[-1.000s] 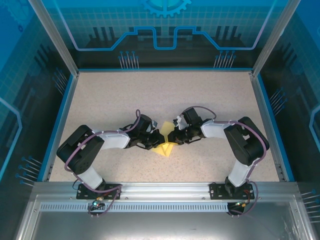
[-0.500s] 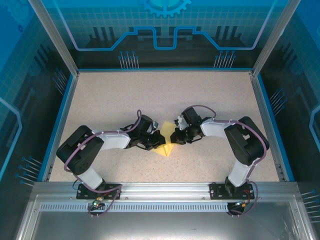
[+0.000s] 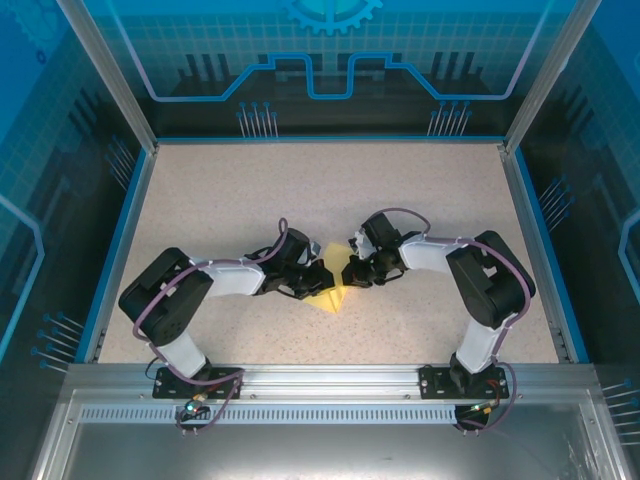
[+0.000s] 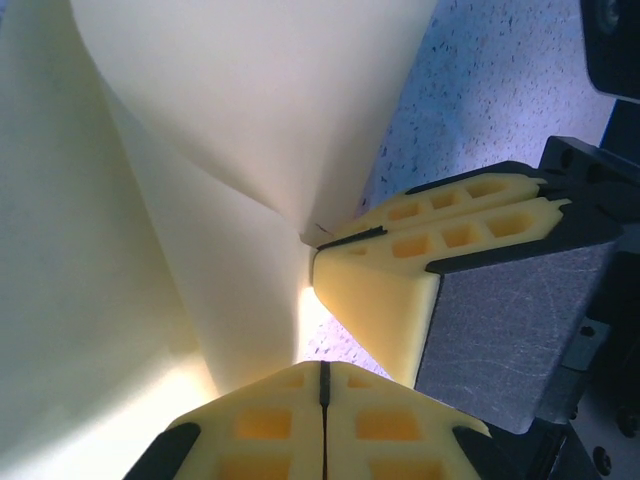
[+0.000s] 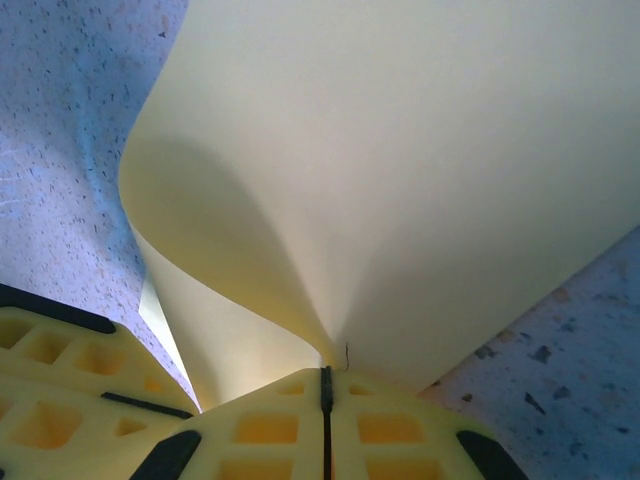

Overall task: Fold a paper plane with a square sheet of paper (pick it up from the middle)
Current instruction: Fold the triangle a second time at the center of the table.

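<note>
**Two grippers meet on yellow sheet at mid-table**

Seen from above, both arms reach in from the near edge w/ elbows out wide, wrists turned toward each other. The left gripper [image 3: 325,277] and right gripper [image 3: 350,272] sit nearly tip to tip, just in front of the table's centre. Between them is the square sheet of paper [image 3: 330,266], pale yellow. Part is lifted and bowed between the tools, and a lower corner lies on the speckled table [image 3: 300,190] just in front of them.

Left wrist cam: its own yellow fingers [image 4: 270,420] are pressed flat together, no gap along the seam, and the sheet runs down into their tips. Opp. it, the right tool's fingers are likewise closed, nipping the paper where two curved flaps converge to a point.

Right wrist cam: pads [image 5: 270,425] are fully together, and the sheet's curl funnels straight into the seam. The paper arcs up and away in a broad loop w/o a sharp crease. The left tool's fingers lie just beside, lower left.

Beyond the grippers, the far half of the table runs back to blue-edged enclosure walls [image 3: 330,60].
</note>
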Robot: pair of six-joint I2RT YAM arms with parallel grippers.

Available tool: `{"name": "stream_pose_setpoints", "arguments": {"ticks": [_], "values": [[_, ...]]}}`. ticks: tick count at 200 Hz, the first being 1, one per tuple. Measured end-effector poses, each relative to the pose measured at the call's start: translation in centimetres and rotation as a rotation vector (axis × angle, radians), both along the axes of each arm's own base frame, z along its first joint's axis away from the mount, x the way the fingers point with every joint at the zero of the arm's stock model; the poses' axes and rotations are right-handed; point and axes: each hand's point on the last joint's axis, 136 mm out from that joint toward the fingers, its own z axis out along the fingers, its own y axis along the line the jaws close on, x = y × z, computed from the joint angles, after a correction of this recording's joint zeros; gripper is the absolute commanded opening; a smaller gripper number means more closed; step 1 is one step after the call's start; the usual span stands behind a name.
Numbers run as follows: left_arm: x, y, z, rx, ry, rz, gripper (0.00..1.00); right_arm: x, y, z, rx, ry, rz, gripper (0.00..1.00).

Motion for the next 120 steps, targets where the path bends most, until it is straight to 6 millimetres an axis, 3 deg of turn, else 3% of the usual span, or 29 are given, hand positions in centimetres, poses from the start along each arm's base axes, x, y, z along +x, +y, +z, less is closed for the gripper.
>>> {"name": "stream_pose_setpoints", "arguments": {"ticks": [120], "values": [[-0.3,-0.1,-1.3,0.02,0.027,-0.007,0.05,0.5,0.0,-0.3,-0.021,-0.003,0.001,0.07]]}}
